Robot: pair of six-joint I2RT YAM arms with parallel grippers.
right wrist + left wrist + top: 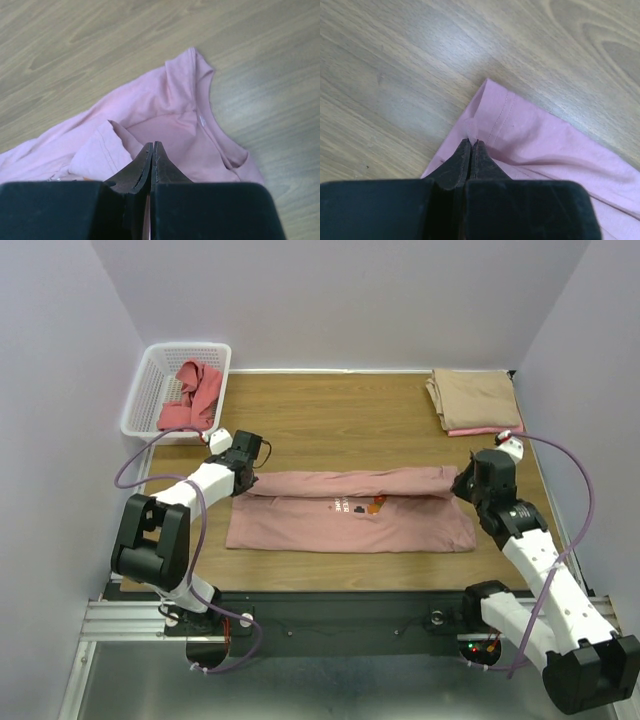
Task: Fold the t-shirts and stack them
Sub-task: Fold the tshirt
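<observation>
Pinched shut with left gripper (471,142): hem corner of pink t-shirt (350,525); pinched shut with right gripper (152,144): collar end. Spread mid-bench, long axis parallel to near edge, between both grippers, equally near each

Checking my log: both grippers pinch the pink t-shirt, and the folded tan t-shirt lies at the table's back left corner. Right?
No. The folded tan t-shirt lies at the back right corner, as the top external view shows; the white basket is back left. The left gripper and right gripper do pinch the pink t-shirt.
</observation>
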